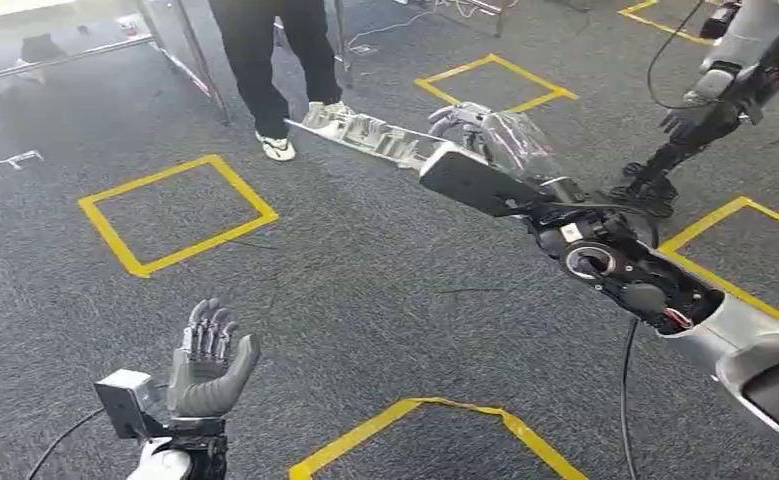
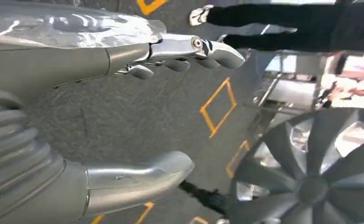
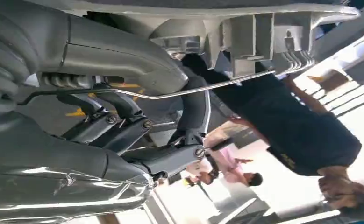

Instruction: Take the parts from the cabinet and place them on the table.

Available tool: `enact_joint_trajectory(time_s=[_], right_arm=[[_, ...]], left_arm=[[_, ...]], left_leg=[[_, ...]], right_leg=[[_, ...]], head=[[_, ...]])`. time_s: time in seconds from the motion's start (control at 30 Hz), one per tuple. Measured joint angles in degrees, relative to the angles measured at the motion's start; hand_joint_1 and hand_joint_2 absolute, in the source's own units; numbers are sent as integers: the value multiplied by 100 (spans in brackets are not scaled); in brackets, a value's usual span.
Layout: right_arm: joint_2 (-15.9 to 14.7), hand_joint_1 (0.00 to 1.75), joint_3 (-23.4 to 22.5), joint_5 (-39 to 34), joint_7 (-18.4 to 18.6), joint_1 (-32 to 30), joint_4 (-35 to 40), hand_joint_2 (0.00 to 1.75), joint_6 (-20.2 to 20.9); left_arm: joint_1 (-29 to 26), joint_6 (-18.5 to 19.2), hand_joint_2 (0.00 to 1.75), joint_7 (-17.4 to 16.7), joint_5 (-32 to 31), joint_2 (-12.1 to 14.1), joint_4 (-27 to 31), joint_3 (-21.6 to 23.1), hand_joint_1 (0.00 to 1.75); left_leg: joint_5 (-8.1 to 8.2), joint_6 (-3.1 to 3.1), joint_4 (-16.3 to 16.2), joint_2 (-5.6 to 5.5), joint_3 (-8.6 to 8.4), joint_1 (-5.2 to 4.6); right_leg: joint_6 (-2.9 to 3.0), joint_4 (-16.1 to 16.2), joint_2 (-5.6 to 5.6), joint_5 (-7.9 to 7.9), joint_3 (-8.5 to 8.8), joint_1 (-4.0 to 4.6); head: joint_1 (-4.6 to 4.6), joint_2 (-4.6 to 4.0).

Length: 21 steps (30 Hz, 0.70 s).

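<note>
While my right hand (image 1: 470, 130) reaches out over the grey carpeted floor (image 1: 365, 290), its fingers are closed around a round grey spoked wheel cover (image 1: 365, 132) with clips on its back, gripping it at one edge so that the rest of it juts out toward the person in black trousers and white shoes (image 1: 280, 70) standing just beyond. From my right wrist I see the thick grey thumb (image 3: 124, 58) lying against the part (image 3: 264, 35) and the darker fingers (image 3: 119, 121) curled beneath it. My left hand (image 1: 205, 360) is low and well apart from the part, raised with fingers spread wide and holding nothing. Yellow tape squares (image 1: 175, 212) mark the floor between my hands. From my left wrist, the spoked wheel cover (image 2: 320, 172) sits beyond my thumb (image 2: 138, 179).
</note>
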<state>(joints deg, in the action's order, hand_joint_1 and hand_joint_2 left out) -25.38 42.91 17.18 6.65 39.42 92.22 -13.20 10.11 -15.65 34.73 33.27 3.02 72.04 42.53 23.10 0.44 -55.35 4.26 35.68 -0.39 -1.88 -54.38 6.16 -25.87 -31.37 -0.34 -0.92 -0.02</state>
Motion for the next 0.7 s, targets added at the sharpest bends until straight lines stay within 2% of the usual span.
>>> enact_joint_trajectory(time_s=[0.03,0.07,0.1,0.13,0.17,0.23,0.27,0.3,0.33,0.37,0.4,0.43,0.47,0.5,0.53,0.57,0.6,0.63,0.67,0.7], right_arm=[[-13,175,2,4,15,-1,31,175,-9],[-15,175,2,7,37,-2,50,175,-11],[-28,175,0,7,52,-3,74,175,-15],[-50,175,0,9,66,-8,87,175,-17],[-72,175,-2,11,88,-10,114,175,-20],[-148,175,-2,17,137,-27,138,175,-24],[-166,175,0,22,174,-43,140,175,-24],[-192,175,2,22,225,-61,153,175,-24],[-216,175,7,22,262,-69,179,175,-24],[-238,175,7,22,280,-69,201,175,-28],[-254,175,4,22,286,-69,225,175,-44],[-271,175,2,22,282,-70,242,175,-61],[-280,175,2,24,273,-80,245,175,-96],[-306,175,-7,26,256,-88,256,175,-131],[-310,175,-11,28,251,-122,260,175,-138],[-319,175,-11,30,243,-145,260,175,-142],[-319,175,-11,33,236,-153,262,175,-140],[-323,175,-11,31,236,-149,264,175,-133],[-332,175,-41,31,234,-213,275,175,-131],[-354,175,-55,28,225,-257,282,175,-129]], left_arm=[[-11,2,175,0,4,2,2,0,0],[-30,4,175,0,24,7,2,0,0],[-39,11,175,0,37,11,9,0,0],[-49,15,175,18,41,9,15,0,0],[-33,26,175,20,55,7,13,0,0],[-41,70,175,20,59,-18,13,0,0],[-55,96,175,20,59,-22,13,0,0],[-62,131,175,20,59,-22,13,0,0],[-64,155,175,22,57,-22,11,0,0],[-61,188,175,24,50,-22,11,0,0],[-57,212,175,28,41,-22,11,0,0],[-50,234,175,33,35,-22,11,-2,0],[-39,243,175,33,33,-20,11,-2,0],[-34,262,175,31,15,-15,13,-2,0],[-35,275,175,4,4,-9,13,-2,0],[-54,291,175,-7,-13,4,13,-4,0],[-63,295,175,-22,-30,24,13,-4,0],[-72,293,175,-41,-54,48,13,-9,0],[-58,284,175,-54,-74,61,13,-11,0],[-50,240,175,-83,-77,74,15,-11,0]], left_leg=[[7,31,-12,-72,17,-2],[4,60,-5,-162,24,-13],[-21,106,48,-237,-22,19],[-29,123,72,-313,-40,39],[-34,155,76,-372,-43,42],[-39,183,75,-542,-45,45],[-38,183,68,-642,-46,42],[-38,183,58,-741,-49,42],[-38,182,44,-831,-49,44],[-32,175,31,-933,-52,52],[-23,161,15,-1022,-57,59],[-13,147,-4,-1102,-52,67],[-17,118,-33,-1175,-8,37],[-34,92,-53,-1257,46,66],[-63,49,-40,-1324,70,93],[-90,8,5,-1392,73,113],[-109,-27,4,-1478,85,70],[-38,-30,-51,-1261,108,54],[155,-87,-326,-837,246,22],[386,-128,-780,-637,468,50]], right_leg=[[-27,2,58,-11,17,0],[-52,3,150,-27,38,-5],[-93,-5,210,-74,39,-17],[-114,-132,-81,-204,17,-60],[-119,-495,-322,-415,-135,-74],[-141,-1438,-511,-804,-584,-73],[-149,-1789,-549,-885,-773,-73],[-148,-1858,-564,-814,-840,-74],[-142,-1660,-576,-630,-777,-78],[-128,-1245,-593,-354,-606,-82],[-114,-757,-661,-77,-404,-88],[-107,-334,-871,105,-249,-114],[-87,-248,-1120,54,-187,-141],[-69,-139,-1076,-4,-135,-133],[-50,-159,-1027,-3,-149,-110],[-27,-158,-949,1,-137,-90],[23,-96,-867,28,-120,-149],[50,-63,-780,45,-80,-152],[74,-41,-719,60,-70,-149],[117,-40,-633,60,-70,-134]], head=[[-46,0],[-37,0],[-35,0],[-63,0],[-79,0],[-183,0],[-205,0],[-218,2],[-236,2],[-258,2],[-282,0],[-301,0],[-299,0],[-282,0],[-260,2],[-280,2],[-276,0],[-278,0],[-138,0],[-78,0]])
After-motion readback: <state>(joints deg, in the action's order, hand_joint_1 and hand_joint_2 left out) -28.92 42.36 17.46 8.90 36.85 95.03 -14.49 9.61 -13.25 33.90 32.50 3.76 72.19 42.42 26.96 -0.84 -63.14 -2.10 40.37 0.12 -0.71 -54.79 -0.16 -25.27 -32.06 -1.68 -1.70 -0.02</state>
